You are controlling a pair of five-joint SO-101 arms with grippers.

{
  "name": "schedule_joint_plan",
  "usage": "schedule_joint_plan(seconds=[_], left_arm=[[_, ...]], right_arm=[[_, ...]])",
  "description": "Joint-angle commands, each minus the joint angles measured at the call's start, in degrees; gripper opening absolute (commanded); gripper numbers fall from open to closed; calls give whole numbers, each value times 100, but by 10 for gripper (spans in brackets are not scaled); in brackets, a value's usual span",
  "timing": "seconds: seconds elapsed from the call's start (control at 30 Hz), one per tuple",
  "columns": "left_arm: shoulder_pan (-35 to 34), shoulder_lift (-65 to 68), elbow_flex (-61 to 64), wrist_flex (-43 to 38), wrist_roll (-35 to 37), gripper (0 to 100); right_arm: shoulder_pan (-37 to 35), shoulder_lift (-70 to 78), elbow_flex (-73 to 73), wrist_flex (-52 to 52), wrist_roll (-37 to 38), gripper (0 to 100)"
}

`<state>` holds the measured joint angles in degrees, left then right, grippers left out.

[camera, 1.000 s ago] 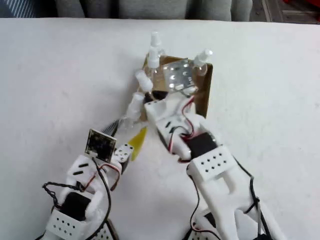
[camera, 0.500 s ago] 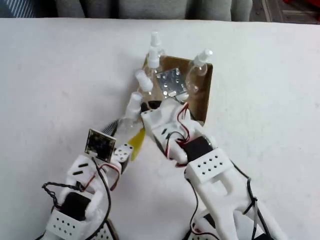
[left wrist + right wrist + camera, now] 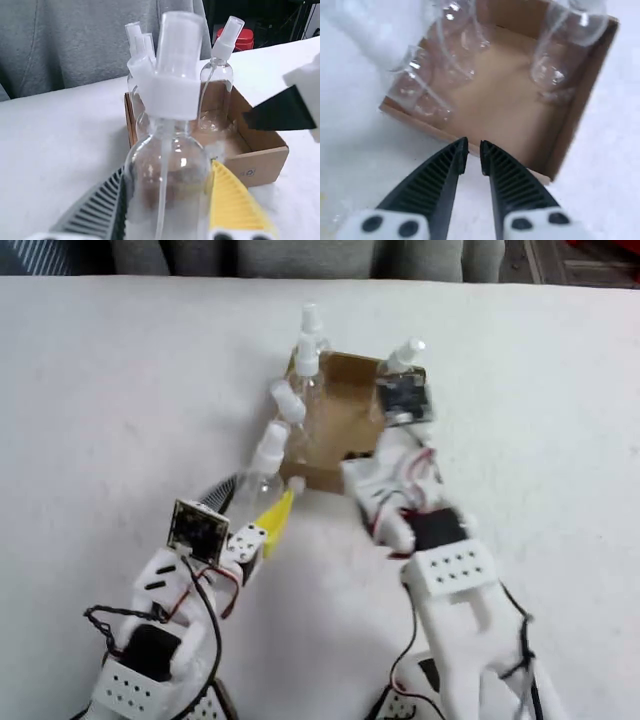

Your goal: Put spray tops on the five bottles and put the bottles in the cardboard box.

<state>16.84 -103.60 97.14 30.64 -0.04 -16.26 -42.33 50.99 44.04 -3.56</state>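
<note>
While my left claw (image 3: 169,200) grips a clear plastic bottle (image 3: 165,150) fitted with a white spray top (image 3: 172,75) between its grey and yellow fingers, my right claw (image 3: 472,150) hangs empty above the near wall of the open brown cardboard box (image 3: 500,107), its black fingers drawn all but together. The gripped bottle stands upright just outside the box's near left corner, over the white worktop (image 3: 120,390). Three more spray-topped clear bottles (image 3: 303,365) line the box's left side, and a fourth bottle (image 3: 398,358) stands in its far right corner. Bare brown card shows on the box floor between them.
</note>
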Motion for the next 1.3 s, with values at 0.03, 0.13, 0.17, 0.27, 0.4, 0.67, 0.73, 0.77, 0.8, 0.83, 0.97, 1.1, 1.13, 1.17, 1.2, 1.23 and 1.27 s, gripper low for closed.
schedule_joint_plan(seconds=[0.03,0.13,0.17,0.27,0.4,0.67,0.73,0.77,0.8,0.83,0.97,1.1,1.13,1.17,1.2,1.23,1.27], left_arm=[[242,-31,-18,-686,624,20],[541,-31,-18,-1301,1143,20],[646,-31,-18,-1512,1231,20],[945,-13,-18,-1908,1257,20],[1165,-13,-26,-2013,1275,20],[796,13,-571,-2189,1301,20],[734,13,-589,-2189,1310,20],[699,22,-580,-2154,1310,20],[664,22,-598,-2013,1319,20],[646,22,-624,-1890,1398,20],[514,22,-774,-1697,2013,20],[224,22,-905,-1705,2110,20],[154,22,-905,-1705,2110,20],[92,22,-905,-1705,2110,20],[48,22,-905,-1697,2119,20],[4,22,-905,-1697,2119,20],[-40,57,-905,-1697,2119,20]], right_arm=[[831,-514,35,699,79,15],[1235,-541,431,532,79,15],[1376,-541,624,374,79,15],[1771,-541,1222,-180,79,15],[1956,-593,1618,-523,44,15],[1385,-1235,1565,391,70,15],[1262,-1745,1582,760,70,15],[1156,-2026,1582,971,79,15],[1024,-2334,1591,1147,79,15],[875,-2624,1600,1262,79,15],[22,-3829,1793,1332,360,15],[-936,-4866,2022,1332,404,15],[-1095,-5077,2075,1332,413,15],[-1218,-5270,2119,1332,422,15],[-1297,-5437,2189,1341,422,15],[-1358,-5578,2259,1332,431,15],[-1402,-5684,2338,1323,431,15]])
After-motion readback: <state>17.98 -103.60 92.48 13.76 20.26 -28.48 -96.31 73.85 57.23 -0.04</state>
